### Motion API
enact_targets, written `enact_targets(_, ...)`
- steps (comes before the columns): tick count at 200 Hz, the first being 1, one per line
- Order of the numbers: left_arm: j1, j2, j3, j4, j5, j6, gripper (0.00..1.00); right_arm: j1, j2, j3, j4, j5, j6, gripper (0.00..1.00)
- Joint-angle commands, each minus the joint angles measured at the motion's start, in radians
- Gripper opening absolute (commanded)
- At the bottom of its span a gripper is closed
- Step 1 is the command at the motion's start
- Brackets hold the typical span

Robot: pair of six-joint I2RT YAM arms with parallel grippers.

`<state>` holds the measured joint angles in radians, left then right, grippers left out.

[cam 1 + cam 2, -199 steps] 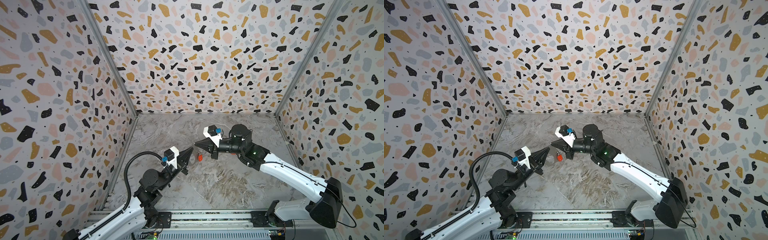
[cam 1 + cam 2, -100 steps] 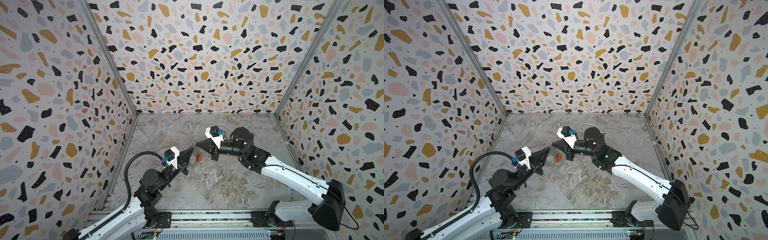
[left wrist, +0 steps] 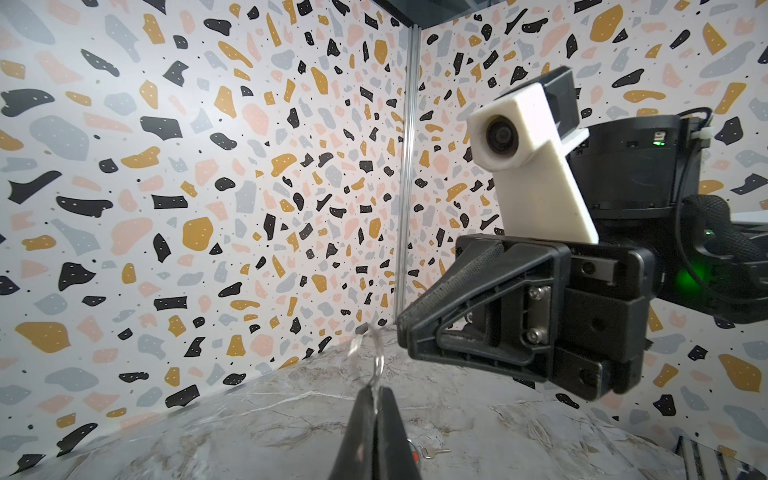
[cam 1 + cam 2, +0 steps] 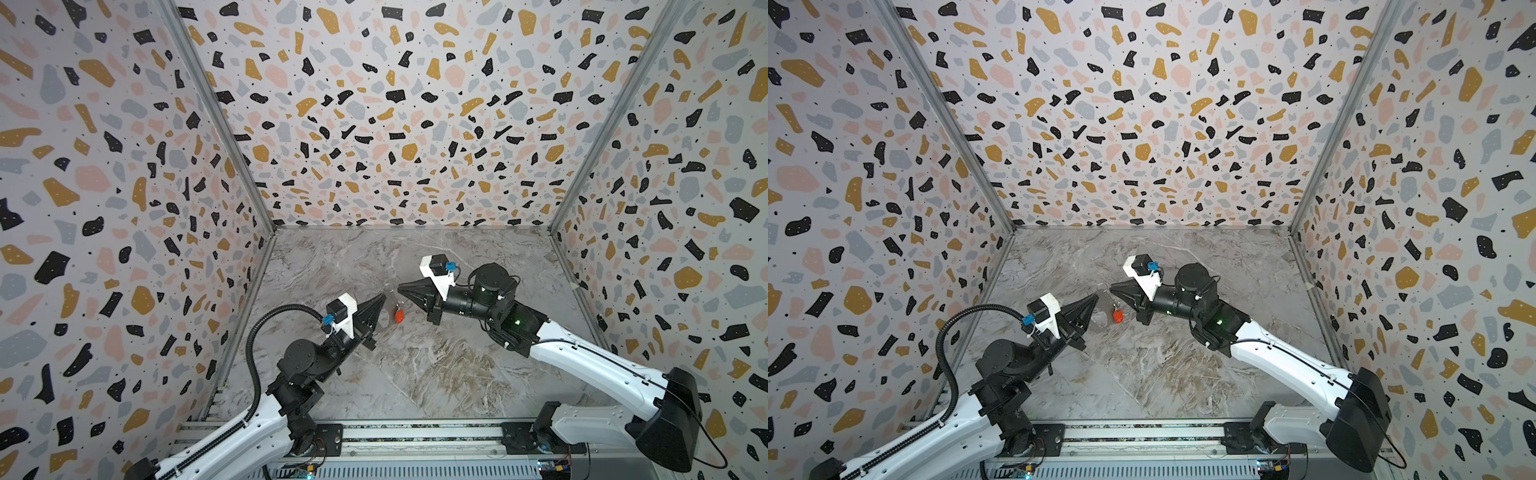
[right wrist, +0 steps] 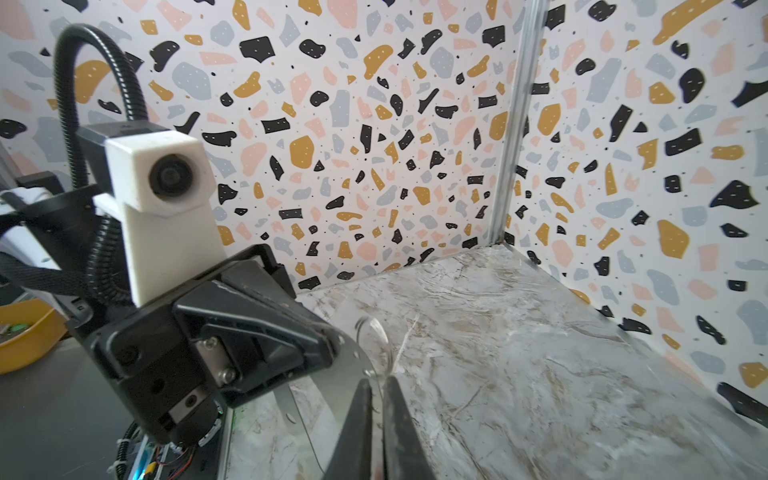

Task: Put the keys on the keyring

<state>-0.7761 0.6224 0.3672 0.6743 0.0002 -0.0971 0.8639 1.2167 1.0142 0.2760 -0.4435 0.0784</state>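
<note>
1. A grey marbled tabletop (image 4: 457, 374) sits boxed in by terrazzo-patterned walls (image 4: 374, 124). Both arms reach in from the near rail and meet close to the middle of the table.
2. The left gripper (image 4: 381, 297) points up and toward the centre with its jaws pressed together. They pinch one end of the keyring (image 5: 352, 360), the flat dull-grey loop, which is lifted off the table and curves down and away from the fingertips. In a top view the keyring shows as a pale strip just beside that gripper (image 4: 1101, 317).
3. A thin wire ring (image 3: 378, 361) stands just past the left fingertips, between the two grippers. It is also faintly visible in both top views (image 4: 388, 287).
4. The right gripper (image 4: 401, 286) faces the left one, tip almost to tip. Its jaws stand a narrow slit apart in its own wrist view (image 5: 376, 390). Whether they are pinching the wire ring or are merely beside it cannot be told (the metal there is thin and blurred).
5. One key, marked by its red-orange tag (image 4: 1118, 316), hangs just below the two tips and beside the keyring. Its silvery blade shows in the left wrist view (image 3: 434, 451). Whether it touches the table is unclear.
</note>
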Motion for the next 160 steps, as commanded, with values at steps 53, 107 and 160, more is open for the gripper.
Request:
enact_targets(53, 0.001, -0.021, 0.013, 0.079, -0.029, 0.004, 0.00, -0.003, -0.059, -0.006, -0.016, 0.046, -0.015, 0.20)
enact_targets(107, 0.001, -0.011, 0.016, 0.088, 0.027, -0.002, 0.00, 0.001, 0.008, 0.072, -0.060, -0.048, -0.053, 0.41)
enact_targets(160, 0.001, -0.002, 0.030, 0.073, 0.084, -0.006, 0.00, 0.000, 0.068, 0.124, -0.074, -0.097, -0.078, 0.43)
